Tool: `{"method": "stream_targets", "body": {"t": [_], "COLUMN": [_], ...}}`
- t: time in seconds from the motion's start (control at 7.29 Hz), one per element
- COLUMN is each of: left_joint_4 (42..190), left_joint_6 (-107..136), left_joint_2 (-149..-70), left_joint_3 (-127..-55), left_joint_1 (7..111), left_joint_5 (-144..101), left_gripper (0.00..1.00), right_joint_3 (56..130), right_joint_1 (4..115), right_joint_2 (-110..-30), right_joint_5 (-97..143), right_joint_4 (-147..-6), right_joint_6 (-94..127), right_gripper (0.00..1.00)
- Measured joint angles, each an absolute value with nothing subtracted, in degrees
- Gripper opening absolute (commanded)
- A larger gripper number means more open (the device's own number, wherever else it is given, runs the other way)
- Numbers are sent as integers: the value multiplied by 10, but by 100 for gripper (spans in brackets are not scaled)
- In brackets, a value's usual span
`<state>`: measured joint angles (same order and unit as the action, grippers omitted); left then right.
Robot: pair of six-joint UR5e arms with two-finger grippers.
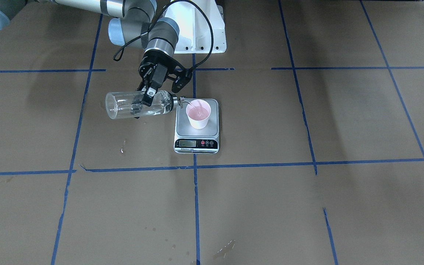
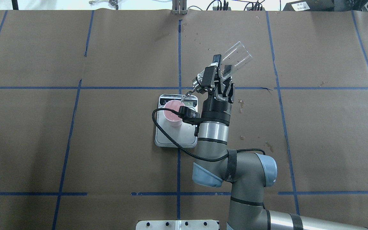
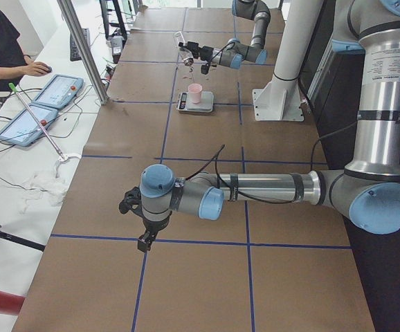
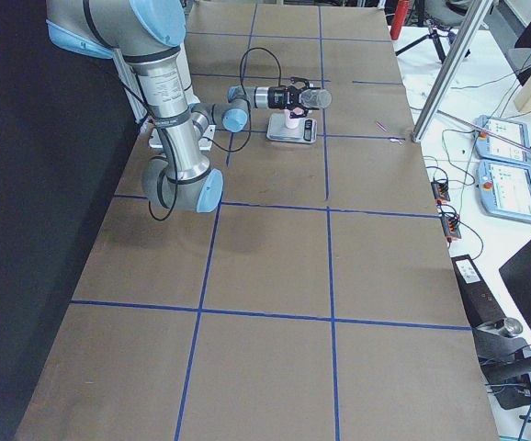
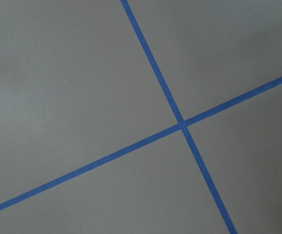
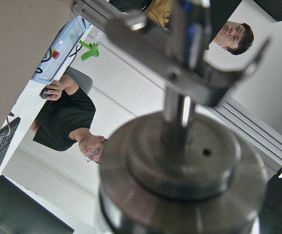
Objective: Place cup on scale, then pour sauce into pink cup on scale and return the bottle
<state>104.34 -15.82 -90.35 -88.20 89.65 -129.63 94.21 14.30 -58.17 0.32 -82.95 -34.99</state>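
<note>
The pink cup [image 1: 198, 114] stands upright on the scale [image 1: 184, 129], towards its back; it also shows from overhead [image 2: 173, 111]. My right gripper [image 1: 144, 101] is shut on the bottle [image 1: 123, 105], holding it about level, well above the table. Its metal spout [image 1: 182, 100] hangs over the cup's rim. The clear sauce [image 1: 160, 106] lies along the bottle's lower side near the neck. The right wrist view shows the metal collar [image 6: 180, 161] up close. My left gripper [image 3: 141, 232] hangs far from the scale over bare table; I cannot tell whether it is open.
The white robot pedestal [image 1: 204, 33] stands just behind the scale. Wet spots [image 2: 241, 103] mark the brown paper near the right arm. Operators sit at a side desk with tablets [image 3: 55, 90] beyond a metal pole [image 3: 82, 48].
</note>
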Motion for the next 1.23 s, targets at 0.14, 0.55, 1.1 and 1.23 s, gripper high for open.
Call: {"method": "stream_targets", "body": {"t": [0.14,0.55,1.1,1.23], "left_joint_4": [1043,1039,1038,1038], "left_joint_6": [-158,-157,-157,-157], "left_joint_2": [-904,-904,-904,-905], "left_joint_3": [-883,-885,-886,-887], "left_joint_1": [896,896,896,896], "left_joint_5": [-1296,-1313,-1316,-1316], "left_gripper": [100,100,100,100], "right_joint_3": [942,936,932,933], "right_joint_1": [142,138,138,138], "right_joint_2": [-580,-587,-587,-587], "right_joint_5": [-4,-2,63,84], "right_joint_4": [-828,-787,-759,-759], "right_joint_6": [-355,-337,-221,-168], "right_gripper": [0,0,0,0]}}
